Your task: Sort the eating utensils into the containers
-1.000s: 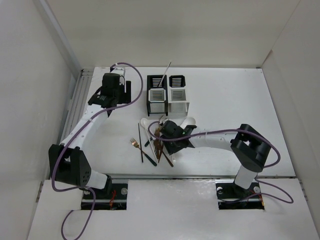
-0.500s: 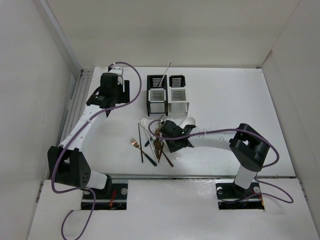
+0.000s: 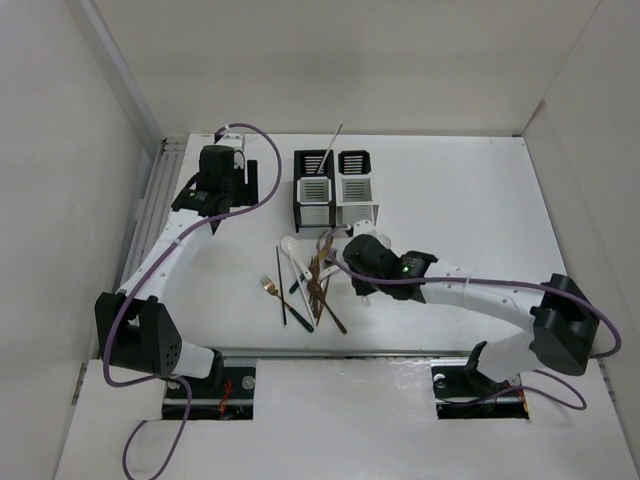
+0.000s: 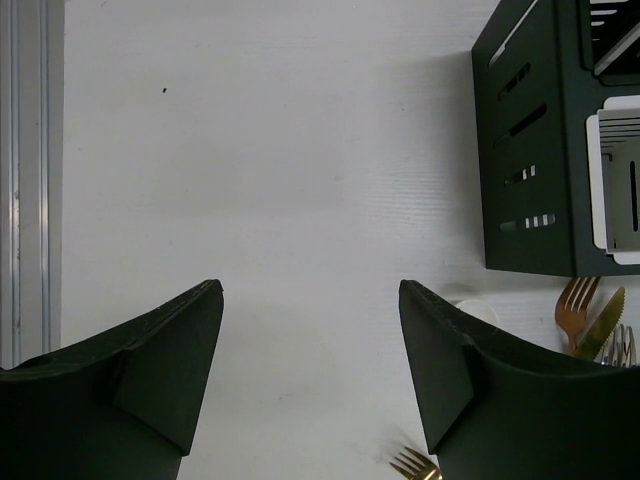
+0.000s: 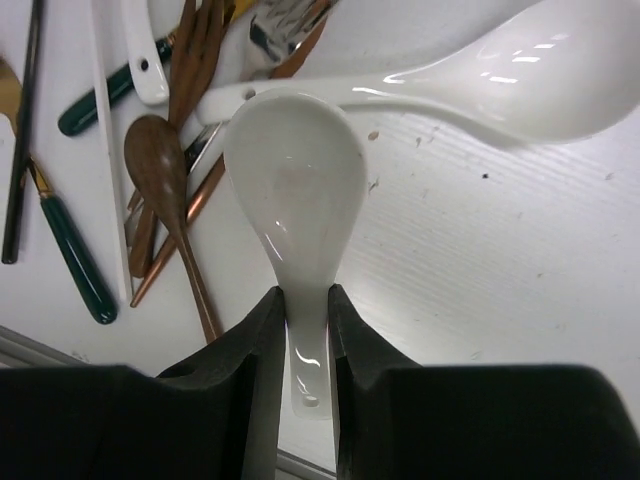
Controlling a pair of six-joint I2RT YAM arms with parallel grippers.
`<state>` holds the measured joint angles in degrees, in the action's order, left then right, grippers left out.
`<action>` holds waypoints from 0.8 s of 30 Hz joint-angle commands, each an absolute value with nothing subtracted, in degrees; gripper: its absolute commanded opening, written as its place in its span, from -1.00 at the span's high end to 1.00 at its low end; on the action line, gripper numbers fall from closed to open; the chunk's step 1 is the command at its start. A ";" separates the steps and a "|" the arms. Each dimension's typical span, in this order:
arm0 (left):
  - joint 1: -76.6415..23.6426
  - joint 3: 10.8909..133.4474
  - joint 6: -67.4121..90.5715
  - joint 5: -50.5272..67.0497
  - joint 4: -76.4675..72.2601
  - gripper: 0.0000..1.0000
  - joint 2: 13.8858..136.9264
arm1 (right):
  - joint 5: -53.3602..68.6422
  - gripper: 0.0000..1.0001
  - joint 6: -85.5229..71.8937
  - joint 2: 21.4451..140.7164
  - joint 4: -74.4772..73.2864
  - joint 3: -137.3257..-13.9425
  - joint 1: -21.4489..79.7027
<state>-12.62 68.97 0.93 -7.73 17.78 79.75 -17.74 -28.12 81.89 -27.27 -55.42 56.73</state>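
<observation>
In the right wrist view my right gripper [image 5: 305, 300] is shut on the handle of a white ceramic soup spoon [image 5: 297, 170], its bowl pointing away from me above the table. Under it lie a second white spoon [image 5: 520, 70], a wooden spoon [image 5: 155, 150], copper pieces and a green-handled piece [image 5: 75, 265]. From above, the right gripper [image 3: 352, 256] hangs over the right edge of the utensil pile [image 3: 315, 285], just in front of the black caddy [image 3: 313, 190] and white caddy [image 3: 357, 190]. My left gripper [image 3: 213, 192] is open over bare table, left of the caddies.
A white stick [image 3: 330, 145] leans out of the black caddy. A gold fork [image 3: 268, 286] and a black chopstick [image 3: 281, 285] lie left of the pile. A metal rail [image 3: 160, 190] runs along the left table edge. White walls enclose the table.
The right gripper has shut on the white soup spoon, and the arm has risen, carrying it a little back and right toward the caddies. The left arm has barely moved.
</observation>
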 commanded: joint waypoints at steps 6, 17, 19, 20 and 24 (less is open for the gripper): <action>-11.78 70.31 0.88 -7.73 16.35 -0.37 79.10 | -37.48 1.00 -20.32 74.00 -17.07 -64.24 57.04; -8.80 70.93 0.88 -8.26 16.88 -0.37 80.77 | -36.41 1.00 -8.09 89.63 2.63 -82.52 37.73; -7.40 70.93 0.88 -8.26 16.88 -0.37 81.47 | -34.46 1.00 -7.56 94.19 5.86 -85.51 35.69; -6.86 71.54 0.88 -8.26 16.88 -0.37 81.47 | -33.58 1.00 -7.56 95.61 7.11 -86.30 34.90; -4.92 72.07 1.41 -7.74 17.40 -0.37 83.50 | -31.46 1.00 -6.94 102.56 10.63 -91.21 32.70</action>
